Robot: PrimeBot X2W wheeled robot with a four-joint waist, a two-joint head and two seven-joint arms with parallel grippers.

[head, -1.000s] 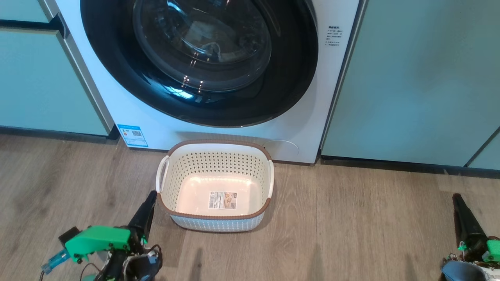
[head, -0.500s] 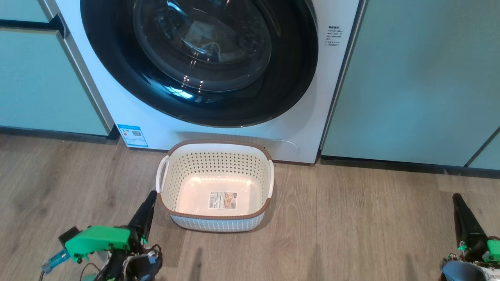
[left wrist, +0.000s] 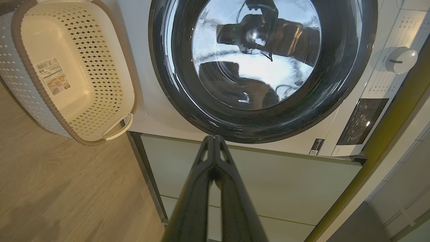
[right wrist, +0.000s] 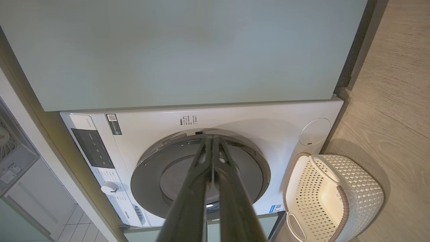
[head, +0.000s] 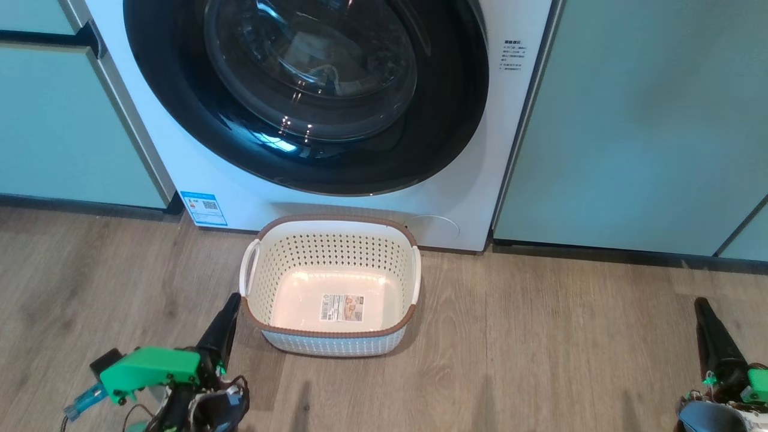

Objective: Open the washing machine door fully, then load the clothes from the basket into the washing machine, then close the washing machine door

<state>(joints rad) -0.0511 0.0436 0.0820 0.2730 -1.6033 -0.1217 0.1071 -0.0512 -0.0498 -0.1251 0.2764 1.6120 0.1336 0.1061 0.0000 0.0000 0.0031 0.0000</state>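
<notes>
The white washing machine (head: 198, 174) stands ahead with its round glossy black door (head: 306, 96) slightly ajar, standing off the front. On the wooden floor before it sits the cream perforated basket (head: 333, 252), holding nothing but a label on its bottom. The clothes are out of view. My left gripper (head: 231, 303) hangs low at the basket's left corner, fingers pressed together; the left wrist view shows its tips (left wrist: 214, 137) touching below the door (left wrist: 262, 67). My right gripper (head: 702, 306) rests far right, shut, with tips (right wrist: 212, 138) meeting before the door (right wrist: 201, 174).
Pale green cabinets (head: 648, 120) flank the machine on both sides, with a dark kickboard (head: 600, 252) under the right one. A blue sticker (head: 204, 208) marks the machine's lower left. A control panel and knob (left wrist: 401, 60) sit at the machine's top. Wooden floor (head: 540, 360) spreads right of the basket.
</notes>
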